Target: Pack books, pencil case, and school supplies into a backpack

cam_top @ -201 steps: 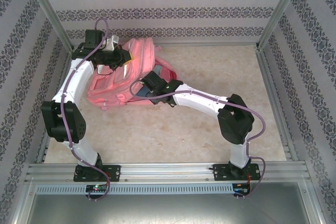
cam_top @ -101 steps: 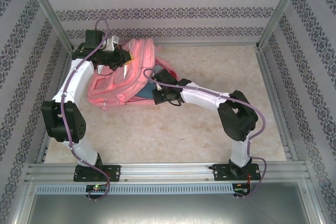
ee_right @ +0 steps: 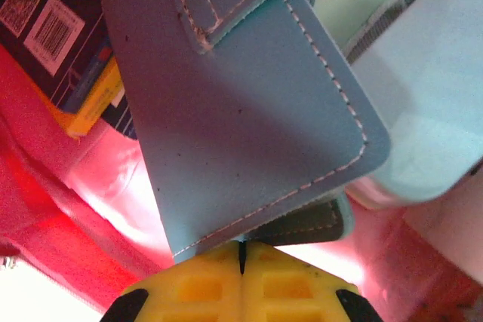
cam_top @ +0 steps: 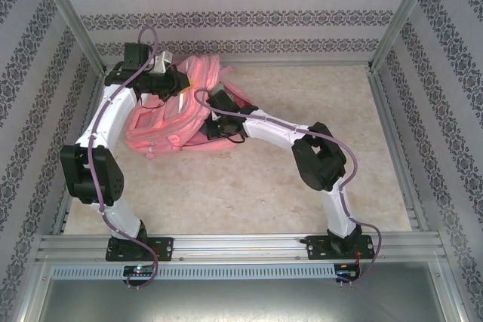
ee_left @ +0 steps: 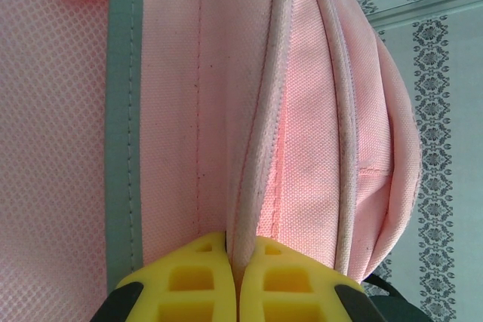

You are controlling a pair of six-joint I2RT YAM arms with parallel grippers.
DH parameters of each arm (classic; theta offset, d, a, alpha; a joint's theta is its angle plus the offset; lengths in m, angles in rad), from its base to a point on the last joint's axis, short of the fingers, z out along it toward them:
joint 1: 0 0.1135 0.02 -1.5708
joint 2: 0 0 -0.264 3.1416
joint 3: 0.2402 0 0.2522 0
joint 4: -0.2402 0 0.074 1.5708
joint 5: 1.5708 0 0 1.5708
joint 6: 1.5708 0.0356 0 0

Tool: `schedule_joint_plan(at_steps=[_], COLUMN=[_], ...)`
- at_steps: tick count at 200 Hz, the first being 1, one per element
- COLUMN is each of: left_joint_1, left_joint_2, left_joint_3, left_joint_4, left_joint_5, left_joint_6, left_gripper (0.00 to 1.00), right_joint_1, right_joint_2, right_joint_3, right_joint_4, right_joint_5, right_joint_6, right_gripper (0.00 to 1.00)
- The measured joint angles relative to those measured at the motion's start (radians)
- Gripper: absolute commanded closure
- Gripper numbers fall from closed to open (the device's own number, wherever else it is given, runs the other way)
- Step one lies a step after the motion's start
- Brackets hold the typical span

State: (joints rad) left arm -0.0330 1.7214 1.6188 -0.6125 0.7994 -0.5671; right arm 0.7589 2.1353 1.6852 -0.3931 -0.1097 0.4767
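The pink backpack [cam_top: 160, 127] lies at the back left of the table with its opening towards the right. My left gripper [cam_top: 181, 87] is shut on the backpack's piped rim [ee_left: 253, 186], with the yellow fingertips [ee_left: 192, 280] pinching the cord. My right gripper [ee_right: 241, 250] reaches into the opening [cam_top: 205, 124] and is shut. Its tips press against the lower edge of a pale grey-blue flat rectangle [ee_right: 241, 111] with white stitching. Behind that lie a dark navy book [ee_right: 53, 24] with a barcode, a yellow-orange book edge [ee_right: 94, 107] and the pale mint pencil case [ee_right: 426, 111].
The pink lining [ee_right: 45, 224] of the backpack surrounds the things inside. Bare beige table [cam_top: 302, 179] stretches to the right and front of the backpack. Metal frame posts [cam_top: 68, 20] and patterned walls close in the sides and back.
My right gripper has gone from open to shut. It drew back a little from the backpack, then pushed left into the opening. The left gripper keeps its hold on the rim.
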Motion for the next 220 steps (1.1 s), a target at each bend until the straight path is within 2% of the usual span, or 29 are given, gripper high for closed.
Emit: schedule_joint_plan(at_steps=[35,76,103,117,127,188,220], left_joint_1=[-0.001,-0.014,-0.022,-0.023,-0.025,-0.026,-0.014], left_joint_2=[0.000,0.000,0.005,0.008,0.008,0.004,-0.068], left_joint_3=[0.000,-0.005,-0.005,-0.005,-0.005,-0.015,-0.129], left_joint_4=[0.000,0.000,-0.001,0.000,0.000,-0.010,-0.016], left_joint_5=[-0.004,-0.005,-0.002,0.005,0.005,-0.040,-0.114], left_joint_6=[0.001,0.001,0.003,0.006,0.014,0.036,0.035], left_gripper=[0.97,0.95,0.80,0.65,0.59,0.57,0.57], right_joint_1=[-0.006,-0.007,-0.021,-0.031,-0.033,-0.041,-0.043], right_joint_2=[-0.006,-0.152,-0.283,-0.336,-0.364,-0.458,-0.504], right_joint_3=[-0.021,-0.211,-0.322,-0.370,-0.399,-0.527,-0.553], right_joint_4=[0.004,0.039,0.049,0.060,0.065,0.076,0.080], right_joint_5=[0.005,0.030,0.067,0.082,0.092,0.160,0.174], right_joint_6=[0.001,0.025,0.049,0.063,0.076,0.133,0.150], right_gripper=[0.85,0.78,0.74,0.68,0.67,0.65,0.63])
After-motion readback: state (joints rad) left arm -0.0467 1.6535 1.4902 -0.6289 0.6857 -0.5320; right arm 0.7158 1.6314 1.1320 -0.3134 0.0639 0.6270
